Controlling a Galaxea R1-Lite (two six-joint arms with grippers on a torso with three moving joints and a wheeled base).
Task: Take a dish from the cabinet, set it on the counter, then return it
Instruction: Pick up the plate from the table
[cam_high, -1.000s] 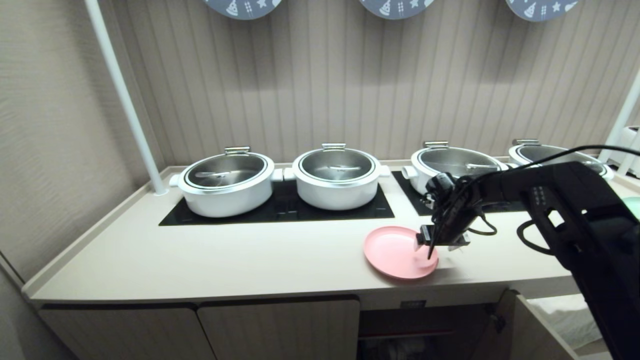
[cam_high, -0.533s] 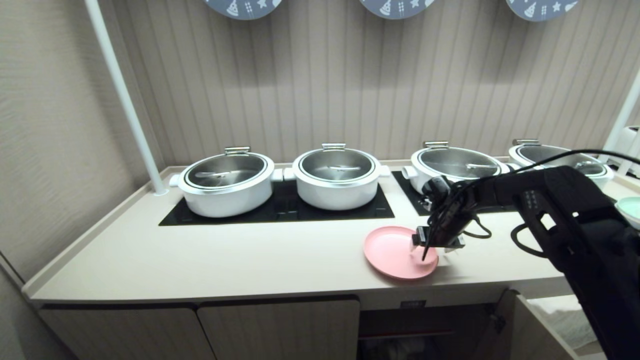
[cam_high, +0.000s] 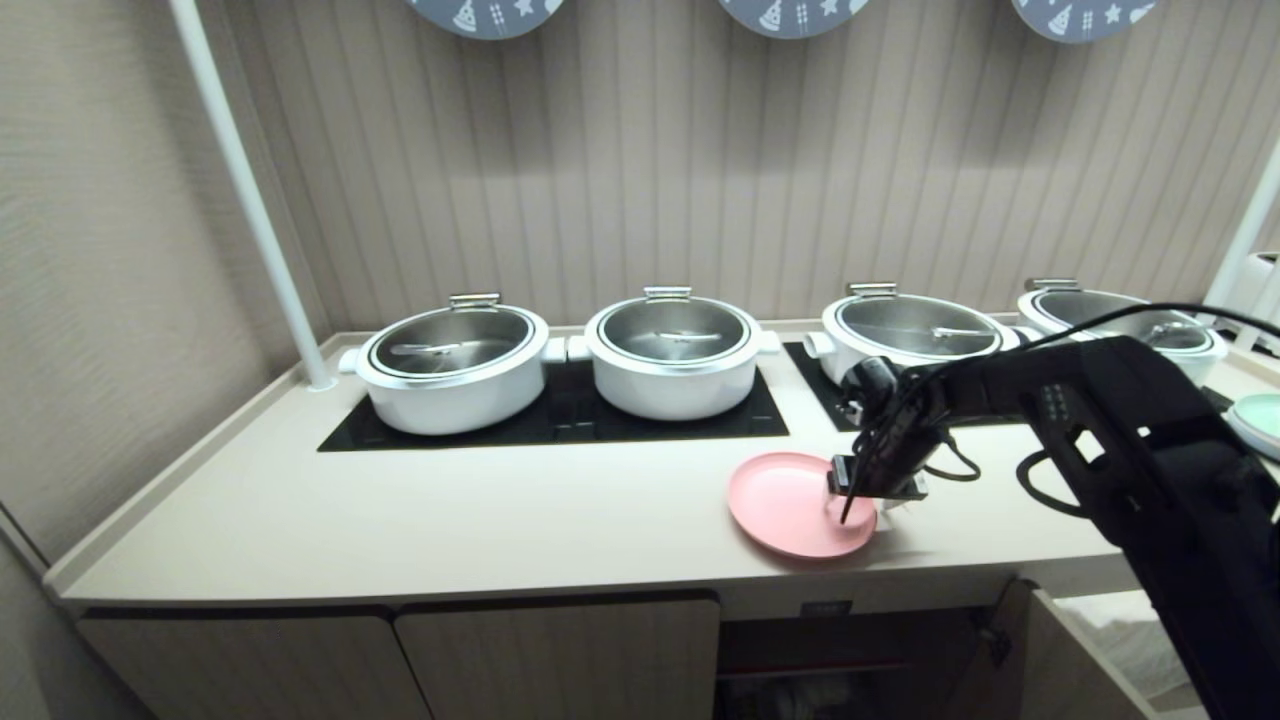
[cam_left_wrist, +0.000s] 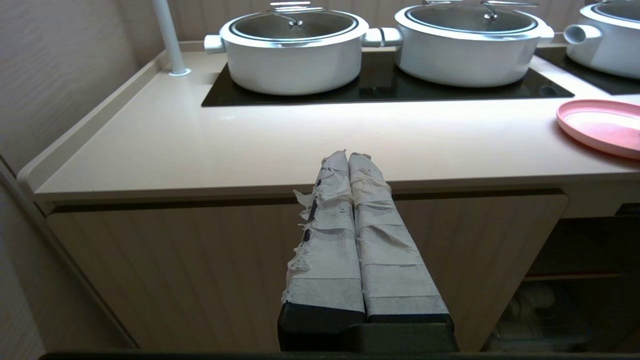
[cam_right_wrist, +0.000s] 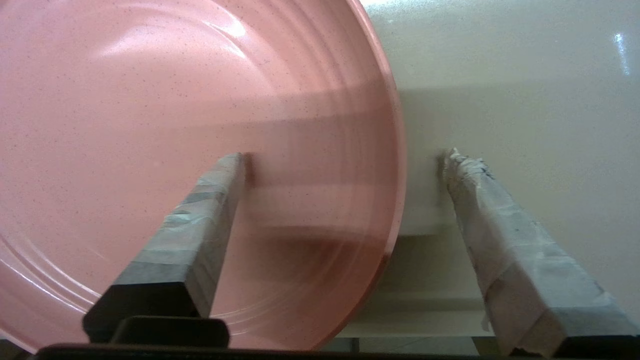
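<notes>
So nearest the robot there's the cabinet (cam_high: 850, 660) under the counter (cam_high: 450, 520), door swung open, sitting right below the pink dish (cam_high: 790, 502). The left claw (cam_left_wrist: 348, 160) is parked down low in front of the closed cabinet doors, off to the left of the dish, taped fingers pressed together on nothing.

The dish itself lies flat on the counter near the front edge. The right claw (cam_high: 862, 505) is down at the dish's right rim, pointing downward, fingers spread apart with the rim between them: one finger (cam_right_wrist: 200, 220) over the inside of the dish, the other over bare counter just outside it. Neither looks clamped on the rim; there's a visible gap on both sides.

Behind the dish, black hob panels (cam_high: 560, 415) are set into the counter with four white pots (cam_high: 672, 355) with glass lids in a row. Far right of the dish there's a pale green plate (cam_high: 1258, 415) at the frame edge. Fluted wall (cam_high: 650, 150) behind everything.
</notes>
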